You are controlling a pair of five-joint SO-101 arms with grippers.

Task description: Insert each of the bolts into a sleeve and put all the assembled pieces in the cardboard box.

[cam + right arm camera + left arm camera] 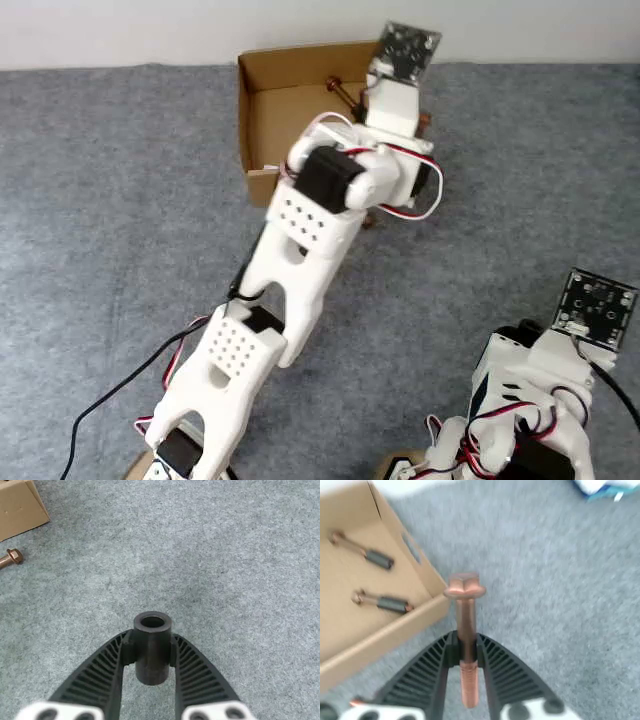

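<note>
The left gripper [466, 641] is clamping a copper bolt [465, 612] by its shank, head pointing away from the wrist and threaded end pointing back between the fingers. In the high view that arm [300, 230] is reaching toward twelve o'clock, where the cardboard box [262, 75] is sitting. Two assembled pieces [365, 552] [382, 601] are lying inside it. The right gripper [151, 639] is squeezing a black sleeve [152, 650] with its bore facing away from the wrist, and its arm [530, 400] is sitting down at five o'clock, well apart from the other.

What is worrying me is the grip on the bolt. The thread is tucked toward the palm, so I am guessing the sleeve has little room to slide on without fouling the fingers. With the bolt hanging just beside the box wall [385, 630], a slack grip could be sending it in unsleeved. The two parts are also far apart, and a small tilt on meeting could be jamming bolt against rim. A loose bolt [10, 558] is lying near a corner of the box, and a sweeping arm might be knocking it away.

Grey carpet [240, 555] is covering the table, soft enough to be cushioning a dropped part. A pale wall [150, 30] is running along the twelve o'clock edge.
</note>
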